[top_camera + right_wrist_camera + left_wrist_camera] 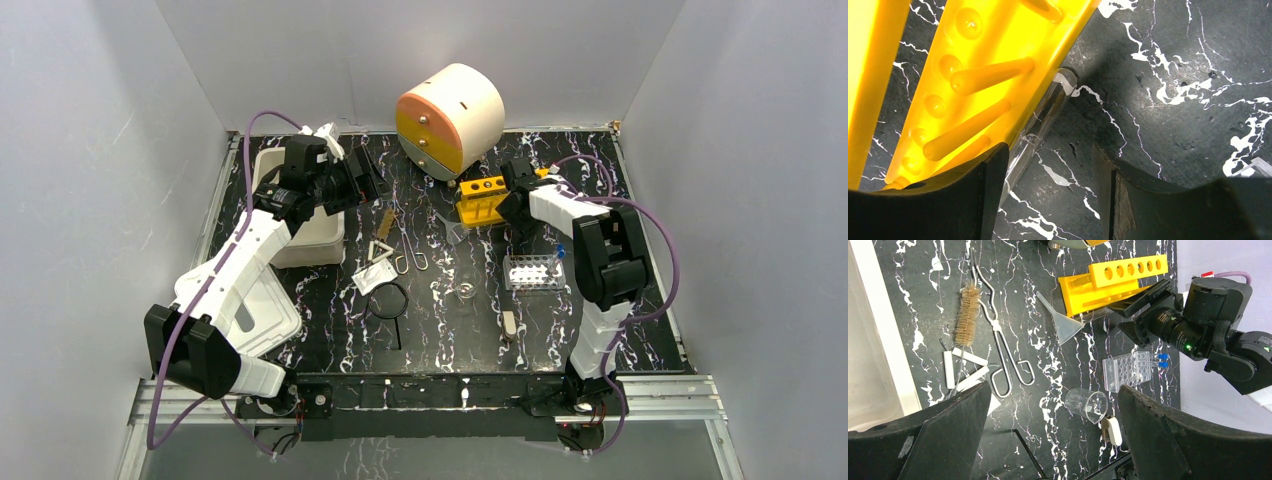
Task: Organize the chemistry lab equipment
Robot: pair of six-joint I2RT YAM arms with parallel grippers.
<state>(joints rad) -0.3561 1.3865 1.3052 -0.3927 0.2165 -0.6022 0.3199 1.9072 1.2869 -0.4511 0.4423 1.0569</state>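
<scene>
Right now the move in hand turns on a clear tube (1045, 112) lying flat on the desk (1173, 125), pressed along the foot of the yellow rack (973, 75), near the far edge and right of the middle. The right pincer (1048, 160) hangs directly over it with its fingers spread and nothing between them. In the right wrist view the tube's long axis runs on a steep slant from its rim, up by the rack, down toward the finger on the rack side. It therefore lies roughly across the line along which the fingers would close. It is off centre, though: its lower end sits just beside that one finger, while the other finger stands well apart over bare desk. I judge the grip needs a small shift toward the rack, and the rack leaves little room there.

The left pincer (1054, 390) is spread wide and empty, near the far left corner. The tongs (1003, 345), funnel (1063, 322) and beaker (1087, 404) lie mid-desk. The right arm is plainly nearer the tube.
</scene>
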